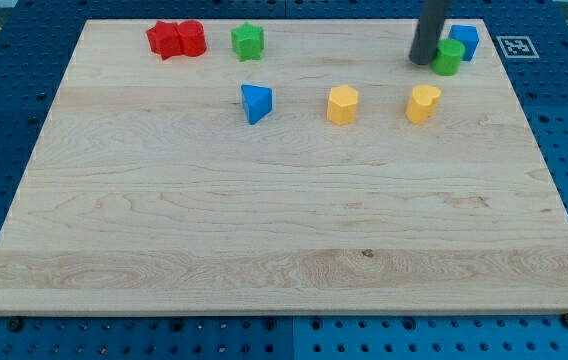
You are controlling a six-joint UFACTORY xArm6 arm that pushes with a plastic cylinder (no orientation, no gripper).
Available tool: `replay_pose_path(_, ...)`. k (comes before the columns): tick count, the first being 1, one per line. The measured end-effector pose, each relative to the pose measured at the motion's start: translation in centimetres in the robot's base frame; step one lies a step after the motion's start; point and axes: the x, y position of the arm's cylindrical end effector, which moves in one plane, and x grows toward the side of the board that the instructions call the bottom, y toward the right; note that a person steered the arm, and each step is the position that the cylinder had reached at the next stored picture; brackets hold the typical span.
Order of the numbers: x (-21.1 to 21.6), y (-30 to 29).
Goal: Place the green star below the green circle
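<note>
The green star [248,41] sits near the view's top, left of centre. The green circle [450,56] stands at the view's top right, touching a blue block [464,41] behind it. My tip [424,60] is at the green circle's left side, touching or nearly touching it. The dark rod rises out of the view's top. The star lies far to the left of the tip.
A red star [165,40] and a red cylinder [192,38] touch at the top left. A blue triangle [256,103], a yellow hexagon [343,104] and a yellow heart-like block [423,103] stand in a row below. The wooden board [284,230] ends close behind the top blocks.
</note>
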Motion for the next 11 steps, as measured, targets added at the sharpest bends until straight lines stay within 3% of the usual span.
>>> replay_pose_path(2,2.7,0.8)
replay_pose_path(4,2.4,-11.0)
replay_pose_path(6,-5.5,-13.3)
replay_pose_path(7,-8.7,-21.7)
replay_pose_path(8,-9.2,-28.8)
replay_pose_path(9,-6.7,-32.1)
replay_pose_path(11,-5.9,-28.0)
